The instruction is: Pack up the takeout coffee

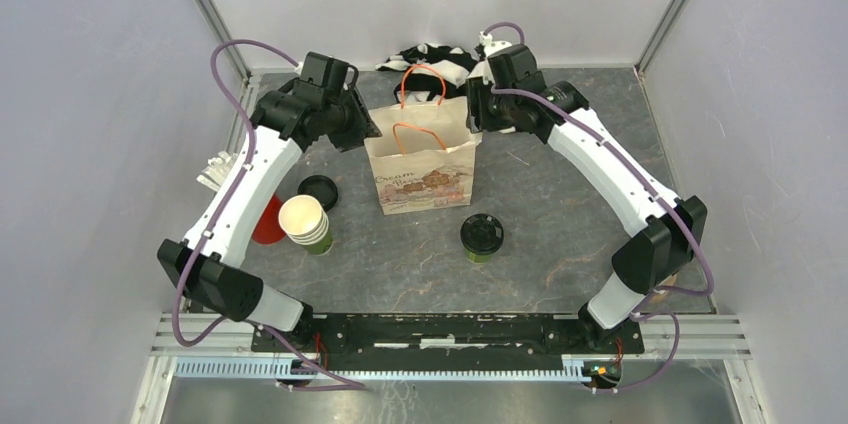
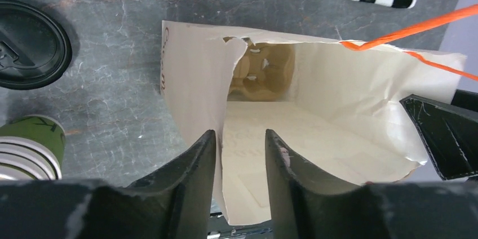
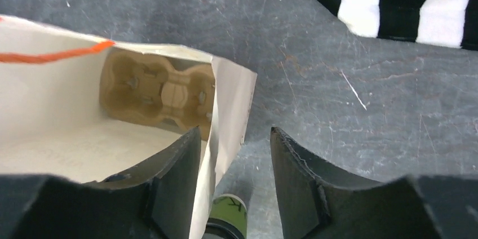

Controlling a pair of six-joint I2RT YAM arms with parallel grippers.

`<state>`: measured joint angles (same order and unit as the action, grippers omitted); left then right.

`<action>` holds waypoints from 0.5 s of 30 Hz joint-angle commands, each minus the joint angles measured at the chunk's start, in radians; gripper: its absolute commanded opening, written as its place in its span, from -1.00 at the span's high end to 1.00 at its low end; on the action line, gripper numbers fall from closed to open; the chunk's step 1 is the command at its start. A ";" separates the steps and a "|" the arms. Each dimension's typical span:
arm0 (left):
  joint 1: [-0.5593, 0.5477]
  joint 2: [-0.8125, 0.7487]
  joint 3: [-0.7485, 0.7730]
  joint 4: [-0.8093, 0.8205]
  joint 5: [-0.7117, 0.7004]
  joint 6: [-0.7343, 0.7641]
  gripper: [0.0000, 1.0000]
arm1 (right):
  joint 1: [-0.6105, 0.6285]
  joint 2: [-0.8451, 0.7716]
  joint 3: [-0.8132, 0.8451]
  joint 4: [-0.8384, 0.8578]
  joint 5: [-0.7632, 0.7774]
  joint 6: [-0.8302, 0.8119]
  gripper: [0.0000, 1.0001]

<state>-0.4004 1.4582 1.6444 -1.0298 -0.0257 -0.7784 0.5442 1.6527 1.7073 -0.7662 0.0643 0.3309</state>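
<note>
The takeout coffee (image 1: 481,237), a green cup under a black lid, stands on the table in front of the paper bag (image 1: 422,169); its green side shows low in the right wrist view (image 3: 228,216). The bag stands upright with its mouth spread, and a cardboard cup carrier (image 2: 262,70) (image 3: 160,89) lies at its bottom. My left gripper (image 2: 239,133) is open astride the bag's left wall (image 2: 194,98), the paper against one finger. At the bag's other side my right gripper (image 3: 234,130) is open, the right wall (image 3: 228,115) between its fingers. Neither gripper clamps the paper.
A loose black lid (image 1: 318,191) (image 2: 31,44) and a stack of lidless green cups (image 1: 306,222) (image 2: 28,146) sit left of the bag, with a red object (image 1: 268,221) beside them. A black-and-white striped cloth (image 1: 435,62) (image 3: 406,2) lies behind the bag. Grey walls enclose the table.
</note>
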 commanded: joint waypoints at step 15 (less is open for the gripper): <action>-0.002 0.027 0.232 -0.111 -0.018 0.059 0.96 | 0.092 -0.076 0.079 -0.056 0.125 0.043 1.00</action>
<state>-0.4007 1.5288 1.8713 -1.1358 -0.0242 -0.7307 0.6277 1.6302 1.8297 -0.8509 0.1596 0.3237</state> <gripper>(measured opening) 0.028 0.006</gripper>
